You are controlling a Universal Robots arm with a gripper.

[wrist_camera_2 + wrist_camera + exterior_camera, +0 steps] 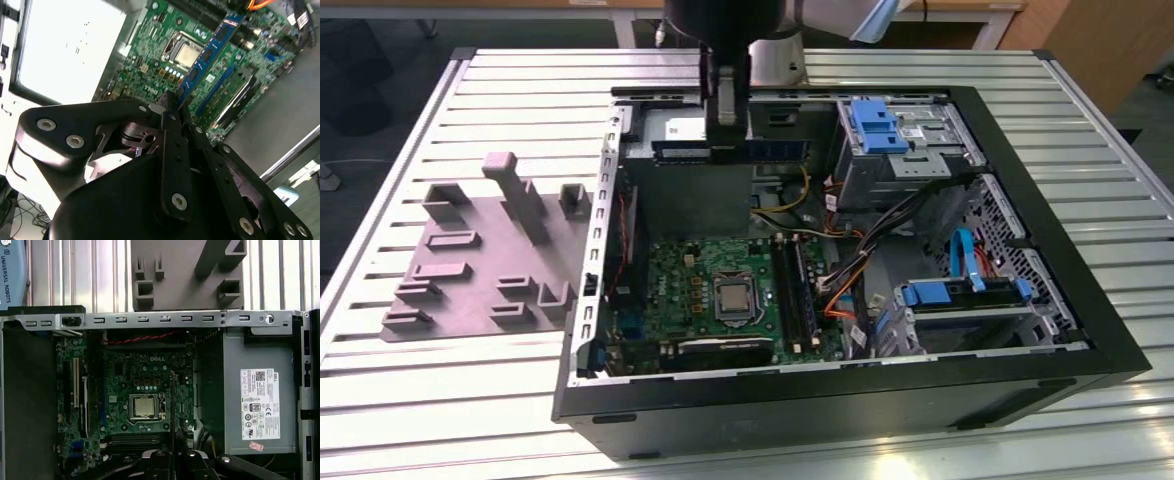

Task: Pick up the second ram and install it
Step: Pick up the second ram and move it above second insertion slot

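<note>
Closed fingers of my gripper (172, 102) are clamping the second ram (206, 54), raised over the open case (854, 390), clear of the motherboard (680, 275); I am judging its long edge needs squaring over the black slots (790, 285).

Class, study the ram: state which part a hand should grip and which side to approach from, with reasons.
Pinch the ram across its two flat faces at mid-length, along the upper long edge, coming from above. It is thin, long and level, so a middle grip should balance it and leaves the lower edge free. The hand holds it so.
</note>
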